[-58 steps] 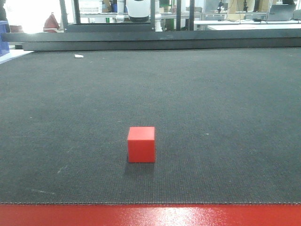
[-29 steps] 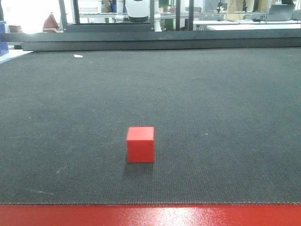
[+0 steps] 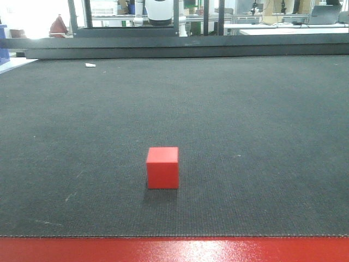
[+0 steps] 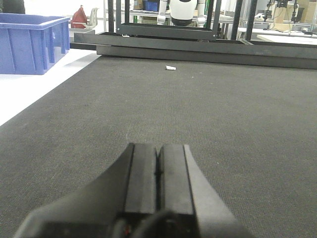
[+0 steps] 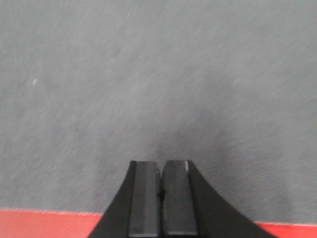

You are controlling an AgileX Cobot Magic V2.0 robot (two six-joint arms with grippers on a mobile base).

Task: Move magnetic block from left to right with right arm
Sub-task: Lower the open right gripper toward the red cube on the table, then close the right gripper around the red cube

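**Block untouched, right claw shut and off-target**

You've got the magnetic block (image 3: 162, 167) flat on the black mat (image 3: 251, 109), near the red table edge (image 3: 174, 250), slightly left of centre in the front view. Nothing is touching it. Your right gripper (image 5: 159, 166) has its jaws pressed together, empty, over bare mat close to that red edge. The block isn't in its wrist view, so you can't read the bearing directly; going by the task, it likely lies to the claw's left. Your left gripper (image 4: 157, 148) is also closed and empty, well above the mat, with no block ahead. It's a cube, so no long axis, and its faces sit roughly square to the edge. You'll need to open before descending. There's plenty of bare mat to the right. The blue bin (image 4: 32, 42) sits well apart, far left.
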